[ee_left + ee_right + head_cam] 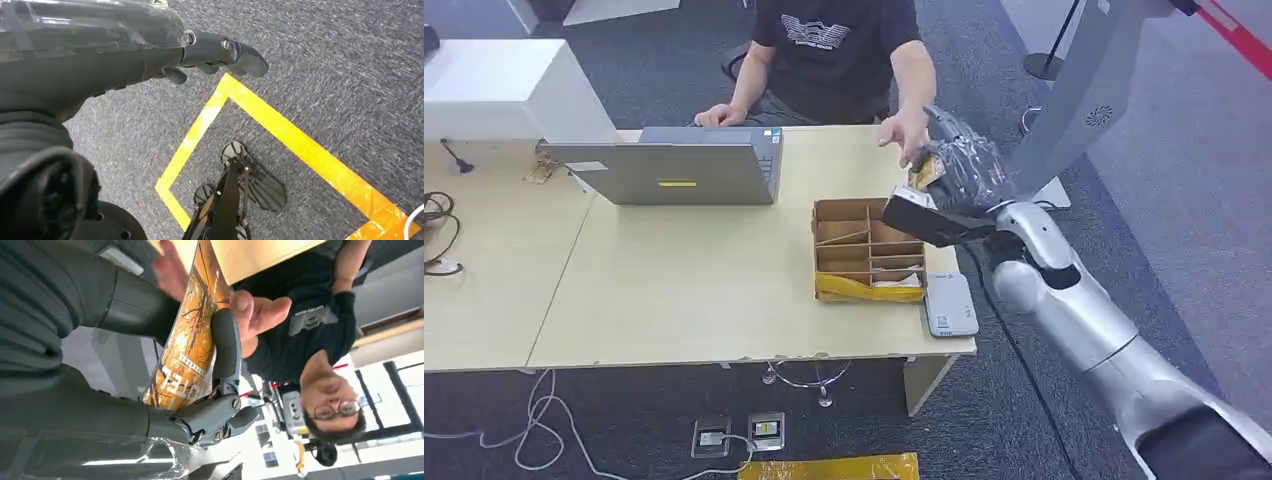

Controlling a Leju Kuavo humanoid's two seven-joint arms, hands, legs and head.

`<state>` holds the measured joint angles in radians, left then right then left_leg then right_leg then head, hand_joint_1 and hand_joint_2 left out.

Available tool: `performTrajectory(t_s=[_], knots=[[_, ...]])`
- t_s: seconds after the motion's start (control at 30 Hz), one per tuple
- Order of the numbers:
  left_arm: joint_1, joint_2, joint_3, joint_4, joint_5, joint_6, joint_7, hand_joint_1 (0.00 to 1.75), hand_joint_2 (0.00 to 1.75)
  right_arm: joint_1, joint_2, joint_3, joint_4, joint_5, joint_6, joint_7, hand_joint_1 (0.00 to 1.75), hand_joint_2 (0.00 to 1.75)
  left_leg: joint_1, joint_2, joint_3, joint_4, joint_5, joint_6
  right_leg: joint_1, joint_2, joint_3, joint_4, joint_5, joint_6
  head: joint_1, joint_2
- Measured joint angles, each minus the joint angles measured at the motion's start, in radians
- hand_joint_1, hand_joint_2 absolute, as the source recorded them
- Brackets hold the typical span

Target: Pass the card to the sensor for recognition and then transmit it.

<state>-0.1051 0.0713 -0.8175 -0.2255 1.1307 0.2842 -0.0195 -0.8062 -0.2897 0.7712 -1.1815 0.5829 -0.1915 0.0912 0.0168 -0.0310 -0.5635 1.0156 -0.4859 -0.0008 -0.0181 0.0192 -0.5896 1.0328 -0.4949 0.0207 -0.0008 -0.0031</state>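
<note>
- Card (187,355): orange, printed, clamped in the right hand (959,175) between thumb and fingers (226,347); it is raised above the table's far right corner.
- Left hand (150,50): hangs over grey carpet with yellow tape (280,130) on it; fingers loosely extended, nothing in them.
- Table (684,290): pale wood.
- Sensor (950,304): small white unit lying flat at the table's near right edge, just beside the box.
- Box (867,250): cardboard, divided into compartments, a yellow strip along its near side; contents too small to tell.
- Laptop (674,170): grey, lid up, at the table's far side.
- Person (839,55): seated beyond the table in a dark T-shirt; one hand (902,132) is open and touching the card's far end, the other rests by the laptop.
</note>
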Motion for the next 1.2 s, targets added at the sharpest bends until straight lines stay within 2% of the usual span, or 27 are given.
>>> performTrajectory(t_s=[0.2,0.4,0.43,0.47,0.5,0.53,0.57,1.03,1.2], knots=[[0.000,0.000,-0.009,0.000,-0.002,-0.001,0.002,0.00,0.00,-0.034,0.065,0.047,0.127,-0.026,-0.021,-0.031,1.75,1.75,0.000,-0.001,0.000,0.000,0.000,0.000,0.000,0.000,0.000,0.000,0.000,0.000,0.000,0.000],[0.000,0.000,-0.018,0.000,-0.002,-0.003,0.005,0.00,0.00,-0.051,0.103,0.079,0.233,-0.023,-0.054,-0.041,1.75,1.75,0.000,-0.001,0.000,0.000,0.000,0.000,0.000,0.000,0.000,0.000,0.000,0.000,0.000,0.000],[0.000,0.000,-0.019,0.000,-0.002,-0.003,0.005,0.00,0.00,-0.053,0.109,0.084,0.252,-0.018,-0.065,-0.040,1.68,1.75,0.000,-0.001,0.000,0.000,0.000,0.000,0.000,0.000,0.000,0.000,0.000,0.000,0.000,0.000],[0.000,0.000,-0.021,0.000,-0.002,-0.003,0.005,0.00,0.00,-0.053,0.112,0.088,0.264,-0.011,-0.078,-0.040,1.54,1.75,0.000,-0.001,0.000,0.000,0.000,0.000,0.000,0.000,0.000,0.000,0.000,0.000,0.000,0.000],[0.000,0.000,-0.022,0.000,-0.002,-0.004,0.005,0.00,0.00,-0.053,0.113,0.090,0.274,-0.004,-0.087,-0.039,1.54,1.75,0.000,-0.001,0.000,0.000,0.000,0.000,0.000,0.000,0.000,0.000,0.000,0.000,0.001,0.000],[0.000,0.000,-0.023,0.000,-0.002,-0.005,0.005,0.00,0.00,-0.053,0.115,0.094,0.282,0.001,-0.094,-0.039,0.40,1.75,0.000,-0.001,0.000,0.000,0.000,0.000,0.000,0.000,0.000,0.000,0.000,0.000,0.000,0.000],[0.000,0.000,-0.023,0.000,-0.002,-0.006,0.005,0.00,0.00,-0.053,0.115,0.099,0.290,0.003,-0.097,-0.039,0.02,1.75,0.000,-0.001,0.000,0.000,0.000,0.000,0.000,0.000,0.000,0.000,0.000,0.000,0.000,0.000],[0.000,0.000,-0.025,0.000,0.005,-0.006,0.003,0.00,0.00,-0.054,0.123,0.150,0.365,0.064,-0.123,-0.017,0.00,1.75,0.000,0.000,0.000,0.000,0.000,0.000,0.000,0.000,0.000,0.000,0.000,0.000,0.000,0.000],[0.001,-0.001,-0.025,0.000,0.023,0.001,0.001,0.00,0.00,-0.048,0.111,0.159,0.354,0.087,-0.125,0.048,0.00,1.75,0.000,0.000,0.001,0.000,0.000,0.000,0.000,0.000,-0.001,0.000,0.000,0.000,0.000,0.000]])
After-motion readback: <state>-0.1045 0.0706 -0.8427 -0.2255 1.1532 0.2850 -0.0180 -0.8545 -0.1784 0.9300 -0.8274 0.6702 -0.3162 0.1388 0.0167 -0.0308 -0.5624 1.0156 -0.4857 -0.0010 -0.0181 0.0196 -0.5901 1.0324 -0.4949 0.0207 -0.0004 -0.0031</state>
